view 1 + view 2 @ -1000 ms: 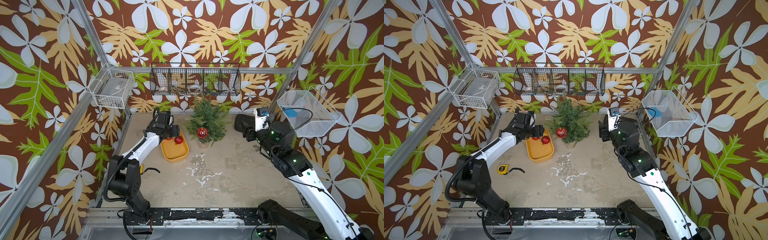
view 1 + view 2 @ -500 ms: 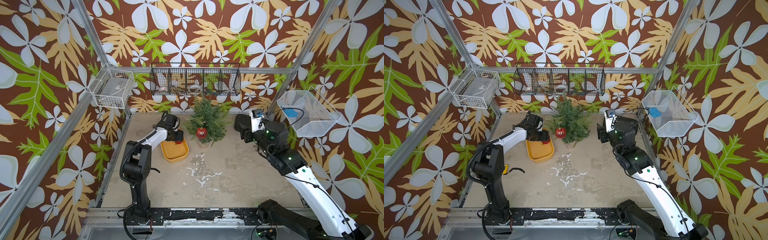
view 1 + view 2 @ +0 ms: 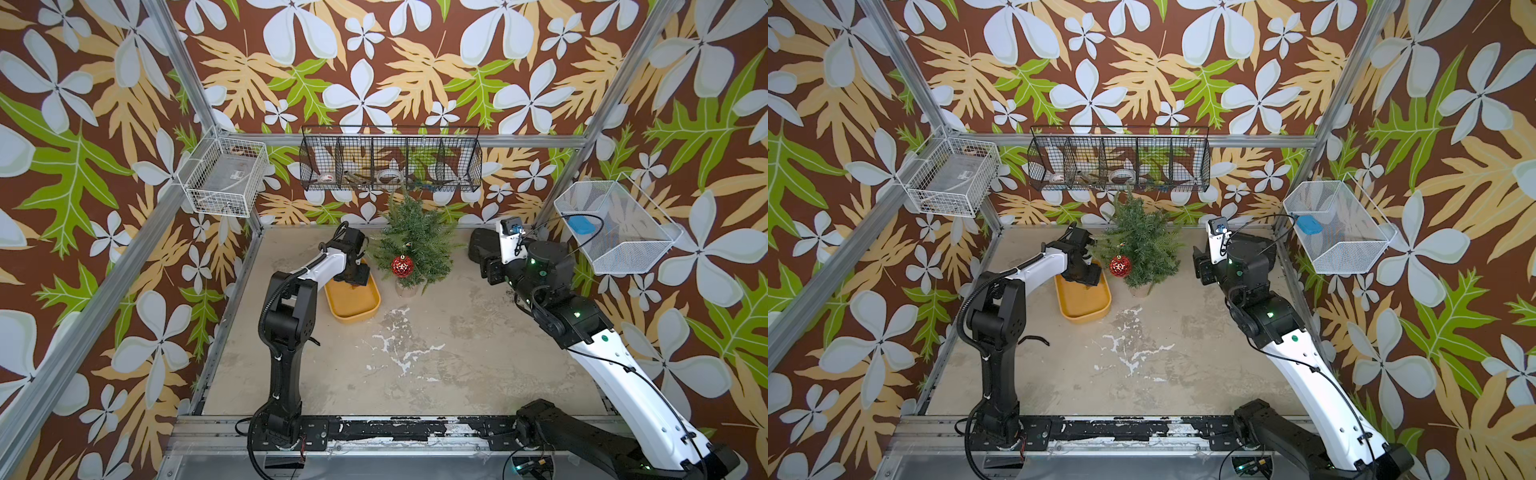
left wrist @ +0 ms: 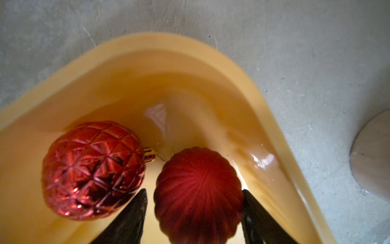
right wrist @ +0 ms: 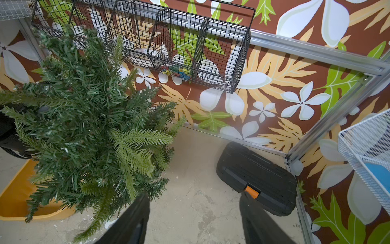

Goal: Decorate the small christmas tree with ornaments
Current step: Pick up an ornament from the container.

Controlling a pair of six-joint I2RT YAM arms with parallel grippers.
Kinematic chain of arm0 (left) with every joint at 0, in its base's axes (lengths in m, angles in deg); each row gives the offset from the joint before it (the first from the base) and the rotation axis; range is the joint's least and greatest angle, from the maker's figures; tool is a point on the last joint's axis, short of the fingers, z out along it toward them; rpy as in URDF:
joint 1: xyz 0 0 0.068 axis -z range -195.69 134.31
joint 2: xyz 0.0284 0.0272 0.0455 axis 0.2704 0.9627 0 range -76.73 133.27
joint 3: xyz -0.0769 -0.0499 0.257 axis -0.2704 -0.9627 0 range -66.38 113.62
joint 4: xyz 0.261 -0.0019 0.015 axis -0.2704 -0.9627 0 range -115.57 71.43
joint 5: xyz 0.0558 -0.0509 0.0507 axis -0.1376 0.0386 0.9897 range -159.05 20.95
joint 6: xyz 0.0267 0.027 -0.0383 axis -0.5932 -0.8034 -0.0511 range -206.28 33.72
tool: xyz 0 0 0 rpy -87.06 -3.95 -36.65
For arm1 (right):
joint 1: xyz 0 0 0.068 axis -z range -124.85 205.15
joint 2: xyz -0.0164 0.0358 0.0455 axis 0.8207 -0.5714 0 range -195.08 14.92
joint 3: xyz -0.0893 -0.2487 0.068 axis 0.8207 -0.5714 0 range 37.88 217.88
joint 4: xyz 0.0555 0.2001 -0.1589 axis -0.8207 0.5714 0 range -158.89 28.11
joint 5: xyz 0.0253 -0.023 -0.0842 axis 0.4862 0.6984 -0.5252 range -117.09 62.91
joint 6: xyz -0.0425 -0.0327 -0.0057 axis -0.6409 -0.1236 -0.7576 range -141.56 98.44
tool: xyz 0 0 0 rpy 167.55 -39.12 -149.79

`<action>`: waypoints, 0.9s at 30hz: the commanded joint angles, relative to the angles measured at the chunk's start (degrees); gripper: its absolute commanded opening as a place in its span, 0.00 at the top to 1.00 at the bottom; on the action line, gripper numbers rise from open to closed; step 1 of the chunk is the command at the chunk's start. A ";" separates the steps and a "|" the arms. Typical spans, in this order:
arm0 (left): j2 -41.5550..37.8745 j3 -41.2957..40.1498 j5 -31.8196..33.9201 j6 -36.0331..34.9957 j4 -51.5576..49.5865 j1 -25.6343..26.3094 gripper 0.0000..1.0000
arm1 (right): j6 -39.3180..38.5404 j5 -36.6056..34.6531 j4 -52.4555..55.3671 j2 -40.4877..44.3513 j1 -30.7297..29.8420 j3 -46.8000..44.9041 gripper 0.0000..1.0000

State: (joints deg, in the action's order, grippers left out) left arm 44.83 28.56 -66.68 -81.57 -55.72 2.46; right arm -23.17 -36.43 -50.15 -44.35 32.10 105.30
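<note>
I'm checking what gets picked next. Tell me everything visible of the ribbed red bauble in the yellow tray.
The ribbed bauble is a dark, matte red ball with grooves fanning from one pole; its cap is hidden. It lies in the yellow tray near a rounded corner, beside the lattice bauble, whose gold cap points toward it. The open left hand brackets it: black fingers stand on either side, with a sliver of gap showing at one.

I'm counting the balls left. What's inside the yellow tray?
The tray holds two red baubles: a lattice bauble and a ribbed bauble between the left gripper's open fingers. In both top views that gripper hides them.
</note>
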 commanded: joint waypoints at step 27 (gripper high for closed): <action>-28.64 -5.49 -3.15 4.34 1.08 -1.44 0.45 | 0.32 11.62 -2.20 2.33 -0.02 1.53 0.31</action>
State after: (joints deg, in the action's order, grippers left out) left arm 20.04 23.29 -67.66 -79.60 -55.63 1.39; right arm -23.08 -29.83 -50.82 -42.55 32.10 106.54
